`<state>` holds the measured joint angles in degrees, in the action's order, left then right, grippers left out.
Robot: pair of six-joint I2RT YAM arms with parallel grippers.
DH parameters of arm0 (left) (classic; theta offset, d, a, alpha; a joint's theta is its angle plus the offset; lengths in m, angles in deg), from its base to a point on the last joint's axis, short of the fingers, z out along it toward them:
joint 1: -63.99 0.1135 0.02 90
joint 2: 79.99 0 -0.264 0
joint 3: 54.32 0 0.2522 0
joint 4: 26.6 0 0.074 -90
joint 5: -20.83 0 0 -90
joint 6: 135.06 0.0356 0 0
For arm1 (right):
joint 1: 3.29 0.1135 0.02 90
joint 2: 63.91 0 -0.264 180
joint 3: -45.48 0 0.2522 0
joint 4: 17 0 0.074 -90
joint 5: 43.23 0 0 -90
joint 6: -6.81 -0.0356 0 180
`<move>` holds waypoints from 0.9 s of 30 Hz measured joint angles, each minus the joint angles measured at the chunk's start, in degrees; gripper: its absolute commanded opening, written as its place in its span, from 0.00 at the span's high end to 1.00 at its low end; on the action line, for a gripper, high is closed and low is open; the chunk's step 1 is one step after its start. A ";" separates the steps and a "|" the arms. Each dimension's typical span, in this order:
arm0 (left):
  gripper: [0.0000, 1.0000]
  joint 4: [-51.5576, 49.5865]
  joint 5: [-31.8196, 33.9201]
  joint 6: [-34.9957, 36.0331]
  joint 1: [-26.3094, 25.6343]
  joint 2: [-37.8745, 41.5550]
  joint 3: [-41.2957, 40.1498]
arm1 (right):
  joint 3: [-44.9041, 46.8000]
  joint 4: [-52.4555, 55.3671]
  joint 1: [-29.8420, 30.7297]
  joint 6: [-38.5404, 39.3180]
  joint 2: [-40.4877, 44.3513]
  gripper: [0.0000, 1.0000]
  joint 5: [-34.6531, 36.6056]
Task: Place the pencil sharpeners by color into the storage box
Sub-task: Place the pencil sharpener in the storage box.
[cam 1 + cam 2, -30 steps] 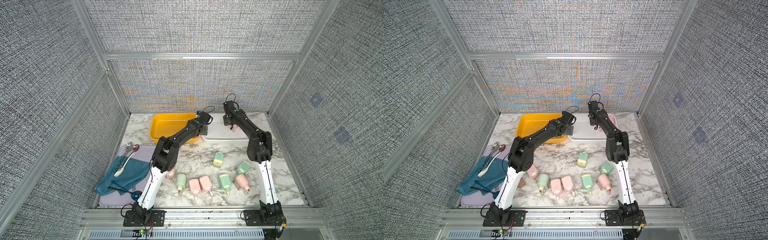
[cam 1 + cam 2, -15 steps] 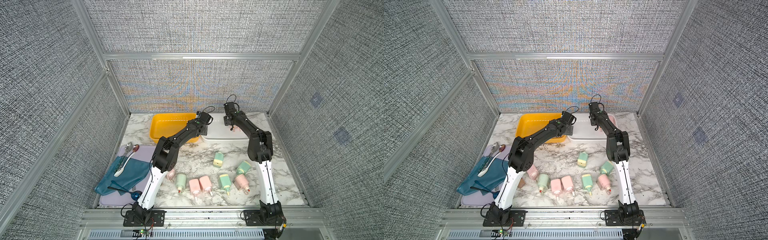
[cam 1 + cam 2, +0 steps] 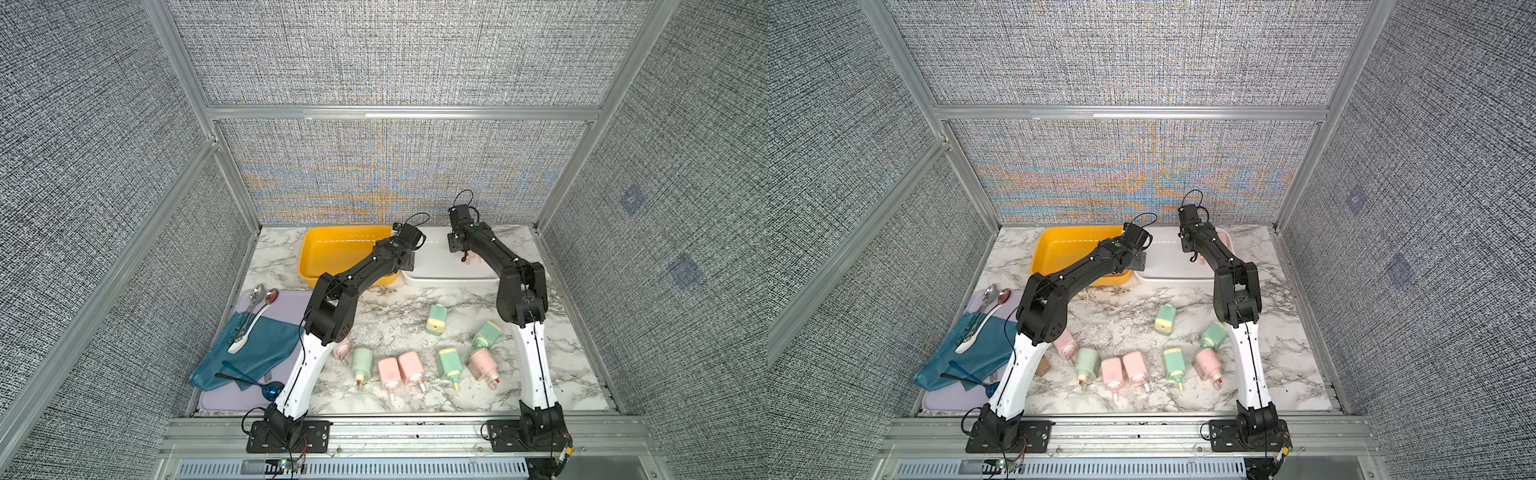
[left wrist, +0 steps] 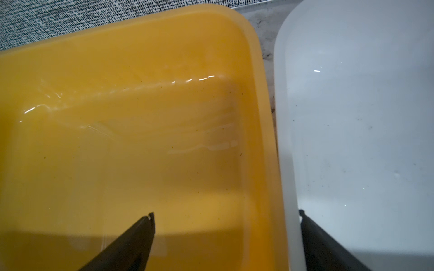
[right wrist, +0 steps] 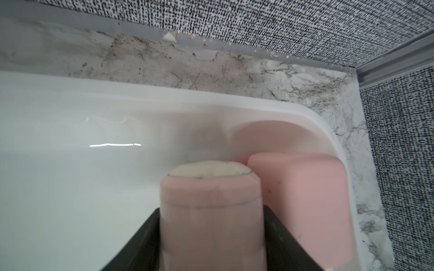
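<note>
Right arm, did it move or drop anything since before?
Nothing visibly moved. The right pincer still hangs over the white plastic tub, the pink boxy pencil sharpener between its fingers. The left pincer stays open over the yellow plastic tub's rim. The loose pastel sharpeners lie unmoved.

Nothing legible in any view: no text, labels, brands or numbers. Pencil sharpeners [image 3: 388, 371], yellow box [image 3: 338, 253], white box [image 3: 436, 266]: surfaces plain.
</note>
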<state>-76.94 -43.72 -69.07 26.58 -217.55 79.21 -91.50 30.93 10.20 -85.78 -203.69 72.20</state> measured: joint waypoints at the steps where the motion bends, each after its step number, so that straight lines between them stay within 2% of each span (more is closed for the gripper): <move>1: 0.00 -0.13 0.00 0.00 0.00 0.00 0.00 | 0.28 0.13 0.00 0.00 0.20 0.31 -0.02; 15: 0.00 -1.14 -0.15 0.02 0.00 0.00 0.33 | 0.68 0.15 0.09 0.17 2.38 0.24 0.11; 17: 0.00 -1.14 -0.15 0.02 0.00 0.00 0.33 | 0.68 0.15 0.28 0.37 3.26 0.16 0.28; 19: 0.00 -1.18 -0.15 0.04 0.00 0.00 0.37 | 1.11 -0.13 0.35 0.83 4.20 0.01 0.90; 27: 0.00 -1.70 -0.17 0.44 0.02 -0.59 1.22 | 4.07 -2.21 0.85 5.60 4.04 0.01 5.31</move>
<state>-78.65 -43.89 -68.64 26.60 -218.14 80.43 -87.43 28.72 11.05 -80.18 -199.65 77.51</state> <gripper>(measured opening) 0.996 0.990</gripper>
